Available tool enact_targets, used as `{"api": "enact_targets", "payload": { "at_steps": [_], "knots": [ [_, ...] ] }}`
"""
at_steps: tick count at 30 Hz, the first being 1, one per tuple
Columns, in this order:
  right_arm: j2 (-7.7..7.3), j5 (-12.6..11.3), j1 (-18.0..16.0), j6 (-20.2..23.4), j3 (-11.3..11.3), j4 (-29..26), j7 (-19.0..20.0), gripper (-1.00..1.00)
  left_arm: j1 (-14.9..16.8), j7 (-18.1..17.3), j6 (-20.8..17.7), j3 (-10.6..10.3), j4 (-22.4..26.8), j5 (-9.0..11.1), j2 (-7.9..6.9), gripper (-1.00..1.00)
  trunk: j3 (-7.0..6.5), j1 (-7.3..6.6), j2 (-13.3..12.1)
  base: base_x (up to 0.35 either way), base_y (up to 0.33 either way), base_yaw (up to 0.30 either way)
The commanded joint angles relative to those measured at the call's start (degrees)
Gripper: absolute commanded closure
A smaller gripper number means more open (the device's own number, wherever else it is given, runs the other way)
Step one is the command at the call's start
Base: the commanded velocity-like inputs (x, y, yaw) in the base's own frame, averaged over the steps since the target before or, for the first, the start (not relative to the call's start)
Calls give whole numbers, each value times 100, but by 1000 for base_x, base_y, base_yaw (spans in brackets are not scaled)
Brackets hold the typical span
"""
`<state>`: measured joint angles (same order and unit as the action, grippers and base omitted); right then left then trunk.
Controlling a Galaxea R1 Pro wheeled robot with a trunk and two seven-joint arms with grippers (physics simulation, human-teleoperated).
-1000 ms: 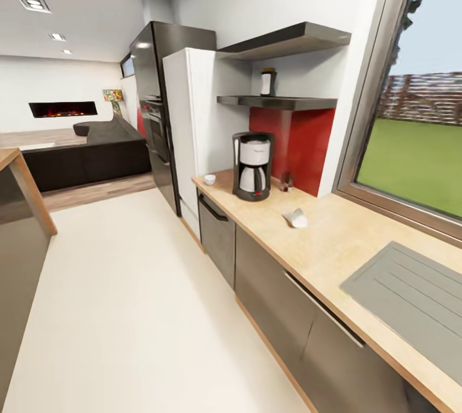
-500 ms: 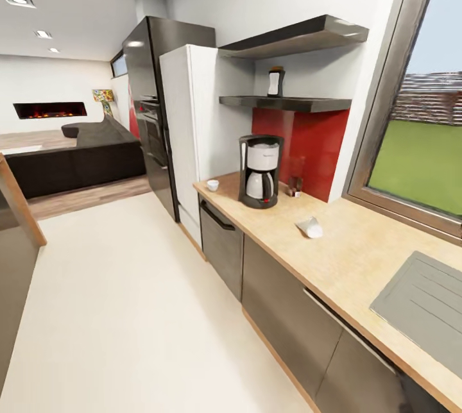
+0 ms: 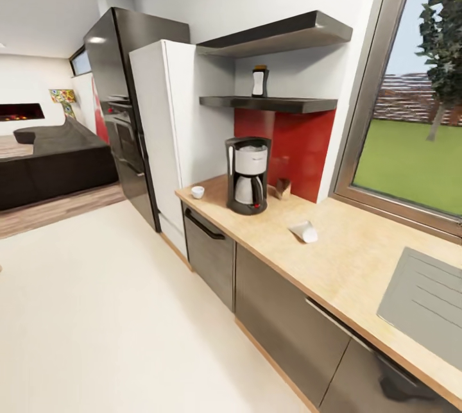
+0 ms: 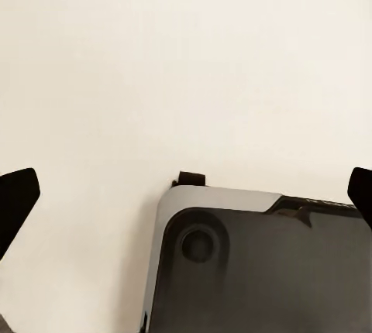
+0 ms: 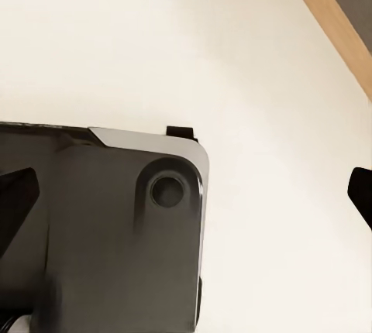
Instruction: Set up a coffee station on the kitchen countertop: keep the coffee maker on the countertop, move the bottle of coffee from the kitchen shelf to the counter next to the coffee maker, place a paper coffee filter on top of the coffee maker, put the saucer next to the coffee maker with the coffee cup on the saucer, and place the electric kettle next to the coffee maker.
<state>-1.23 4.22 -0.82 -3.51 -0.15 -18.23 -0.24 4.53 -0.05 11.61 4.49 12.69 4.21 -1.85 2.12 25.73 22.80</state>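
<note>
The black and silver coffee maker [image 3: 247, 176] stands on the beige countertop [image 3: 346, 252] near its far end. A small white coffee cup [image 3: 197, 192] sits beside it by the counter's corner. The bottle of coffee [image 3: 259, 81] stands on the lower black kitchen shelf [image 3: 282, 104] above. A small white object [image 3: 304, 231] lies on the counter nearer me; I cannot tell whether it is the filter or the saucer. My left gripper [image 4: 186, 193] and right gripper [image 5: 190, 190] both hang open over the pale floor, with nothing between their fingers.
A small brownish item [image 3: 282, 188] sits against the red backsplash behind the coffee maker. A white fridge [image 3: 160, 137] and black oven tower [image 3: 122, 111] close the counter's far end. A grey sink drainboard [image 3: 427, 297] lies at the near right. My dark base [image 4: 263, 271] shows below the grippers.
The whole head view has shifted, so the camera has moved along the counter and turned toward it. The things on the counter and shelf keep their places.
</note>
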Motion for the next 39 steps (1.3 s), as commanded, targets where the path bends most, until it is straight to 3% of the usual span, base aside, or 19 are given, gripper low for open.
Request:
{"api": "enact_targets", "payload": {
  "at_steps": [1,14,39],
  "knots": [
    [0,46,-6,-13,-3,4,-2,-100,4,-4,20,0,-4,44,0,-100,13,6,12,232,247,-265],
    [0,44,-7,-10,-3,4,-3,-100,2,15,18,8,-4,44,0,-100,13,6,12,189,222,-265],
    [0,44,-8,-9,-3,5,-2,-100,4,32,25,8,3,44,0,-100,13,6,12,12,11,-265]
  ]
}}
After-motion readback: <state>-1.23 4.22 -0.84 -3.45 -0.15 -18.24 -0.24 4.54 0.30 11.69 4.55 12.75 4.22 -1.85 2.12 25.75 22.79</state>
